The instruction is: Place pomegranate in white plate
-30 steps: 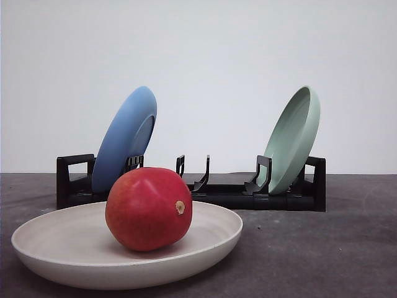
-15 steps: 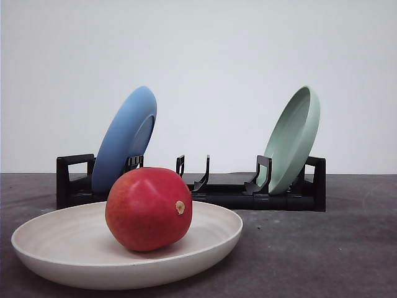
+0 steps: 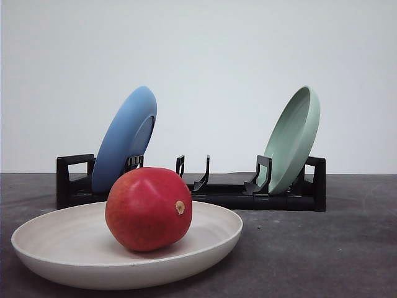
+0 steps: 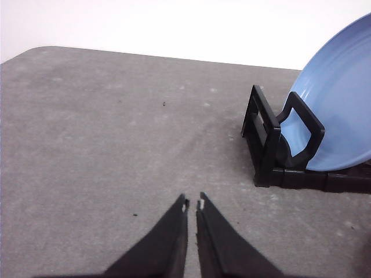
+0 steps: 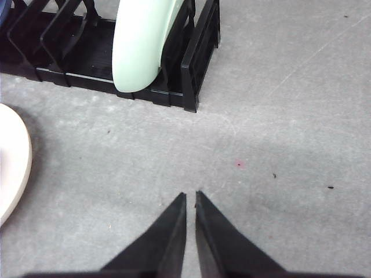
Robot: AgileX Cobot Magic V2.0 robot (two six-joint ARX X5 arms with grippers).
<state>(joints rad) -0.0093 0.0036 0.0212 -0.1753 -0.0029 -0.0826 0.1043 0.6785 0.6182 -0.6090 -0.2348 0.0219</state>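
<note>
The red pomegranate [image 3: 149, 208] rests inside the white plate [image 3: 56, 248] at the front left of the table, its tan stem nub facing right. An edge of that plate [image 5: 13, 162] also shows in the right wrist view. My left gripper [image 4: 192, 204] is shut over bare grey table, with the rack's end and the blue plate off to one side. My right gripper [image 5: 191, 196] is shut too, above bare table to the right of the white plate and in front of the rack. Neither holds anything.
A black dish rack [image 3: 217, 192] stands behind the plate, holding a blue plate [image 3: 127, 136] at its left and a pale green plate [image 3: 294, 139] at its right. The rack end [image 4: 272, 145] and green plate [image 5: 142, 43] lie near the grippers.
</note>
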